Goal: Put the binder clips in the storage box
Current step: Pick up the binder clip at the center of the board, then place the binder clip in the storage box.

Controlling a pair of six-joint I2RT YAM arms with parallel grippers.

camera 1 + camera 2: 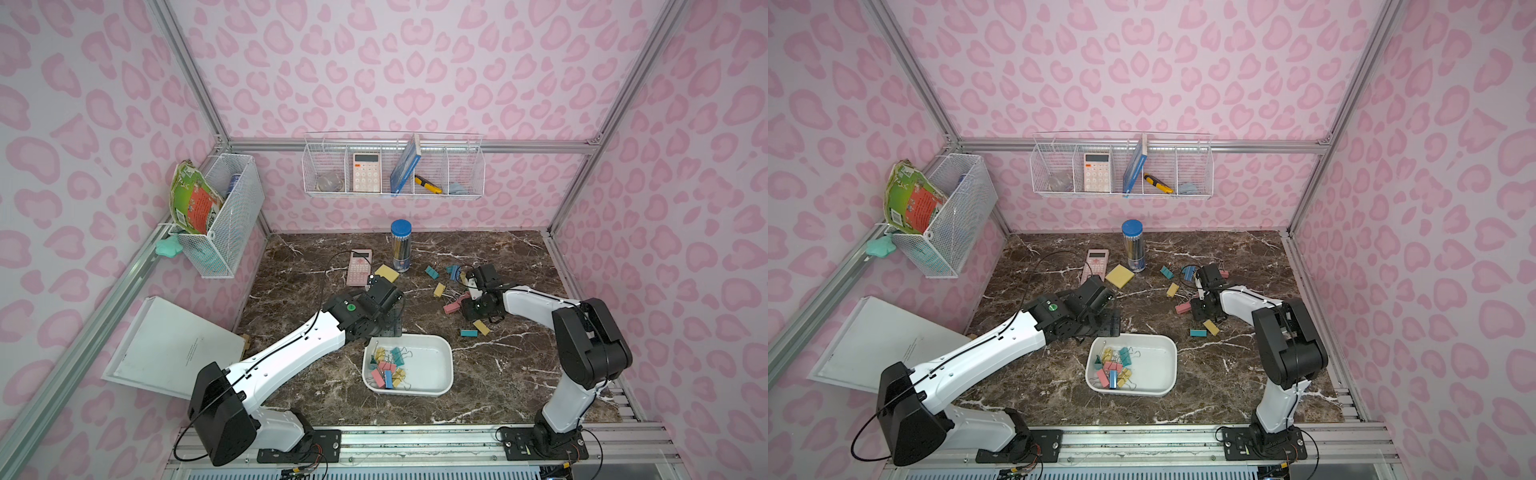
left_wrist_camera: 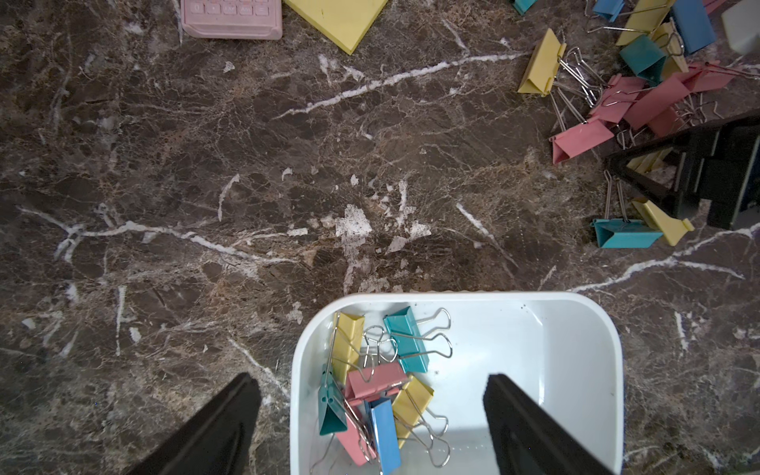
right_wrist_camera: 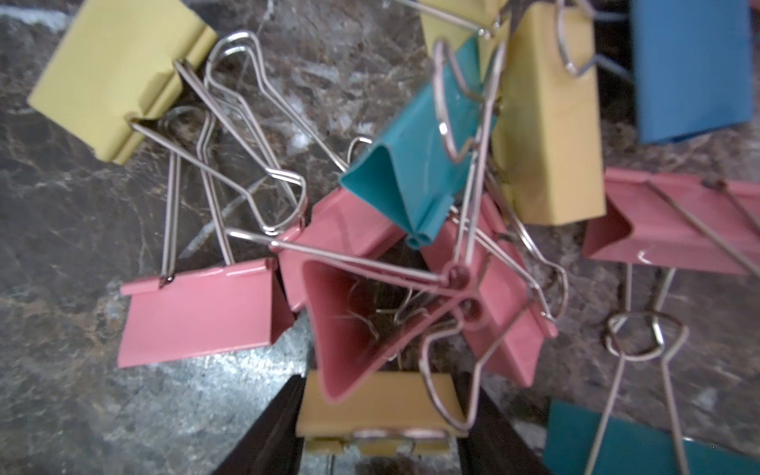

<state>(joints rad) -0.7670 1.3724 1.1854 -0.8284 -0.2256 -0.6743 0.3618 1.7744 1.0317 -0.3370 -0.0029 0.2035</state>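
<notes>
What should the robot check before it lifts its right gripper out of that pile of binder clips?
1. Clip inside the right gripper: ok, a yellow binder clip sits between its fingers.
2. Grip closed tight: cannot tell.
3. Clip free of its neighbours: not ok, a pink binder clip and wire handles lie across it.
4. Room in the storage box: ok, one end is bare.
5. Left gripper clear of the drop: probably ok, it hangs open over the box's clip-filled end.
</notes>
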